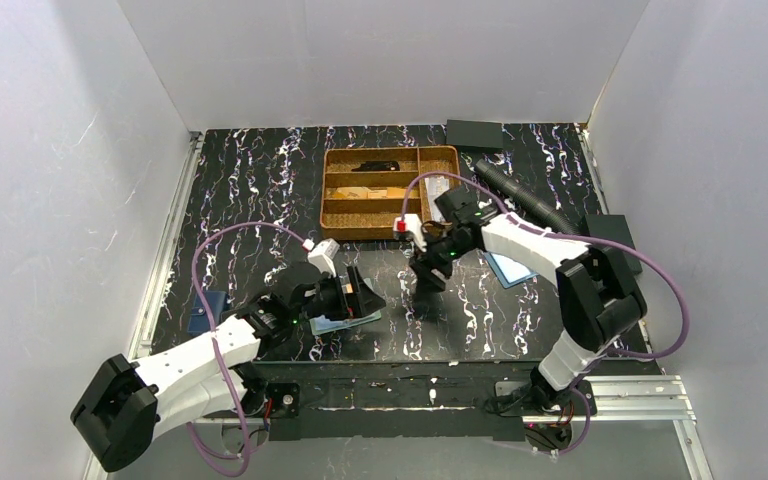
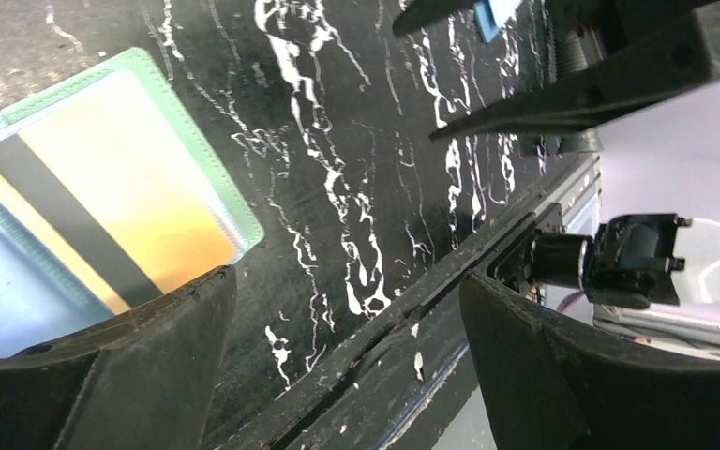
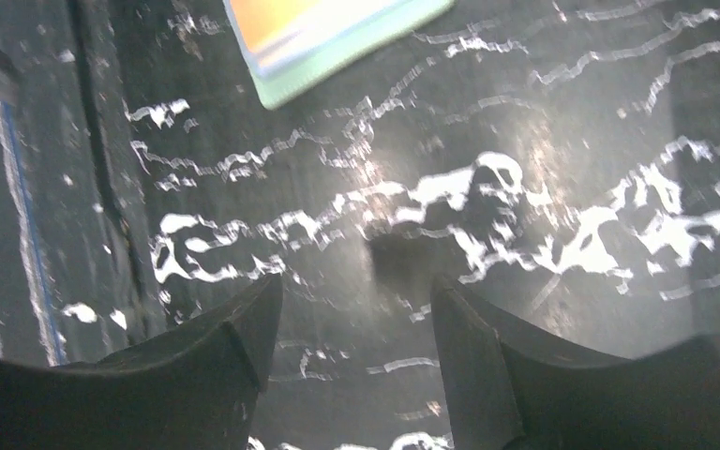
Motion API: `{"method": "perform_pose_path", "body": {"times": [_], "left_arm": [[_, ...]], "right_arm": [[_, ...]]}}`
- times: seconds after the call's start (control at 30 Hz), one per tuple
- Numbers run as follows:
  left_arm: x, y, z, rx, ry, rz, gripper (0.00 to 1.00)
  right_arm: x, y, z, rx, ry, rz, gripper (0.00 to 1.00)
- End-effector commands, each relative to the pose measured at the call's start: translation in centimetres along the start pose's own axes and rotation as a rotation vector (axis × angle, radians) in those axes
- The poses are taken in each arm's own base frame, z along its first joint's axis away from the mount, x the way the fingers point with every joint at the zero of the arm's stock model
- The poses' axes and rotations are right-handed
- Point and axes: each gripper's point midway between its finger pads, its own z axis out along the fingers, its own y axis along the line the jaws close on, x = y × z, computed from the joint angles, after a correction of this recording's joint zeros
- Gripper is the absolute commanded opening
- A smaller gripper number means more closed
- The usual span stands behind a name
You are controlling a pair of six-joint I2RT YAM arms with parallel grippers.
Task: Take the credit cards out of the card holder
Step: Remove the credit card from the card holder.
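Note:
The teal-green card holder (image 2: 208, 150) lies flat on the black marbled table, near the front edge. An orange-gold credit card (image 2: 122, 178) with a dark stripe sits under its clear panel; the panel beside it looks pale blue. My left gripper (image 2: 347, 291) hovers open just right of the holder, its left finger (image 2: 150, 356) over the holder's near corner, nothing between the jaws. From above, the holder (image 1: 345, 324) peeks out under the left gripper (image 1: 360, 300). My right gripper (image 1: 426, 285) stands open over bare table right of it. In the right wrist view the holder's corner (image 3: 337, 56) lies ahead of the open right gripper (image 3: 356, 291).
A wooden divider tray (image 1: 338, 192) stands at the back centre. A blue holder (image 1: 205, 312) lies far left, a pale blue flat item (image 1: 510, 268) beside the right arm. A black tube (image 1: 525, 195) and black boxes (image 1: 474, 133) sit at the back right. The table's front rail (image 2: 450, 272) runs close by.

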Motion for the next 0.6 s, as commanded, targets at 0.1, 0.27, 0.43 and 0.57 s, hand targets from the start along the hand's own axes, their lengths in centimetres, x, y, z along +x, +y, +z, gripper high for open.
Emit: {"method": "perform_pose_path", "body": {"times": [0.1,0.27,0.43,0.57], "left_arm": [[-0.4,2.9,0.1,-0.104,-0.071,-0.036,0.81],[-0.8,5.5,-0.9,-0.265,-0.077,-0.017,0.78],[-1.0,6.7,-2.1,-0.348,-0.085,-0.003,0.76],[-0.7,7.3,-2.5,-0.377,-0.089,-0.037,0.73]], "right_arm": [[-6.6,-0.7,1.6,0.029,-0.137,0.220,0.54],[-8.3,0.0,3.6,-0.043,-0.210,0.333,0.36],[-9.4,0.9,6.0,-0.080,-0.208,0.401,0.24],[-9.8,1.9,7.8,-0.090,-0.170,0.403,0.18]]}}
